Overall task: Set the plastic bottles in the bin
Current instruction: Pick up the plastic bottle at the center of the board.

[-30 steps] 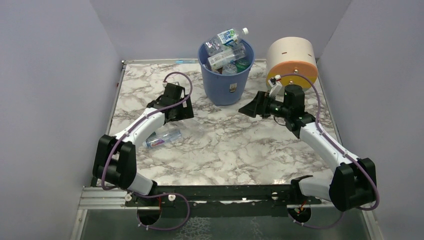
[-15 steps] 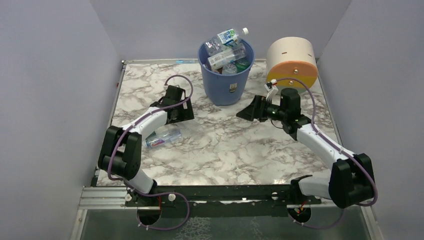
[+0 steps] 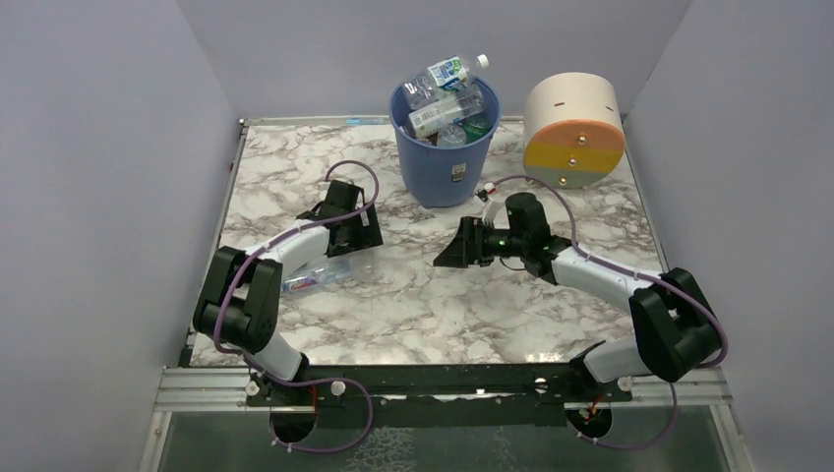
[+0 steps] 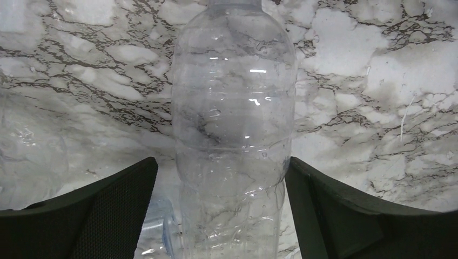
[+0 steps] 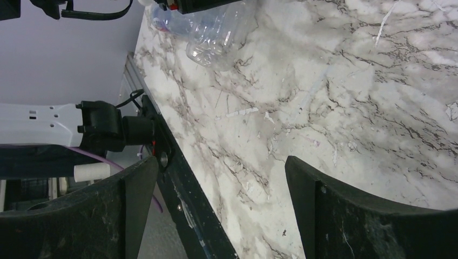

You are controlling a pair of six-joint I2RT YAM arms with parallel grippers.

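One clear plastic bottle [image 3: 320,274] with a blue-purple label lies on the marble table at the left. My left gripper [image 3: 357,239] is down over an unlabelled clear bottle beside it. In the left wrist view the unlabelled bottle [image 4: 233,118] fills the gap of the left gripper [image 4: 221,164]. The jaws are open around it, the right finger against its side and the left finger a little off. The blue bin [image 3: 445,162] stands at the back with several bottles [image 3: 445,110] heaped in it, one white-capped bottle [image 3: 457,71] poking over the rim. My right gripper [image 3: 447,254] is open and empty, low over mid-table.
A cream drum [image 3: 573,123] with orange and yellow bands lies on its side to the right of the bin. The right wrist view shows the table's black front rail [image 5: 178,178], the left arm's base [image 5: 102,127], and the bottle [image 5: 210,40] under the left gripper.
My right arm has swung left and dropped from beside the drum toward mid-table. My left gripper has come down onto the unlabelled bottle and its jaws have narrowed slightly.
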